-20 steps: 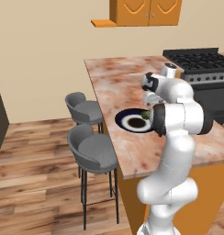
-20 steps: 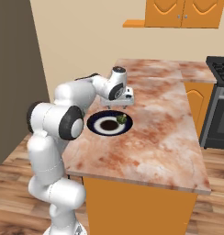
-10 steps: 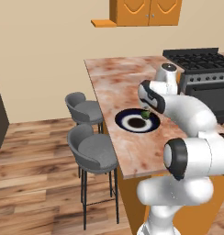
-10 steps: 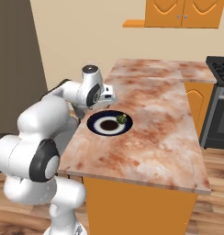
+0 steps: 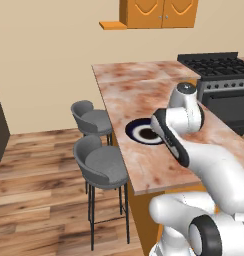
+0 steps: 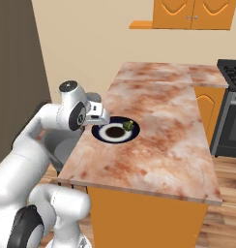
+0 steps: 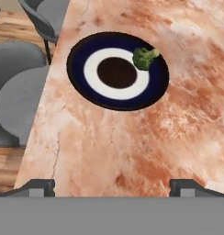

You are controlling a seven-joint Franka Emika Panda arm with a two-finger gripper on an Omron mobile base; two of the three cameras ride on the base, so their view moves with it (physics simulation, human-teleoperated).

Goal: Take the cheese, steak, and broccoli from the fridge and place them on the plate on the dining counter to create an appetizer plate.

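One broccoli lies on the plate, itself near the dining counter edge above two stools; my gripper hangs wide open, empty, over bare stone beside the plate.

Green broccoli, navy-white plate, reddish-pink marbled dining counter.

1 plate lies on 1 dining counter of reddish marbled stone; 1 broccoli floret sits on the plate's ring; 2 grey stools stand side by side along the counter's edge. 1 stove with a dark cooktop stands at the counter's far end; 1 orange wall cabinet with 2 doors hangs above; 1 small orange shelf juts out beside it.
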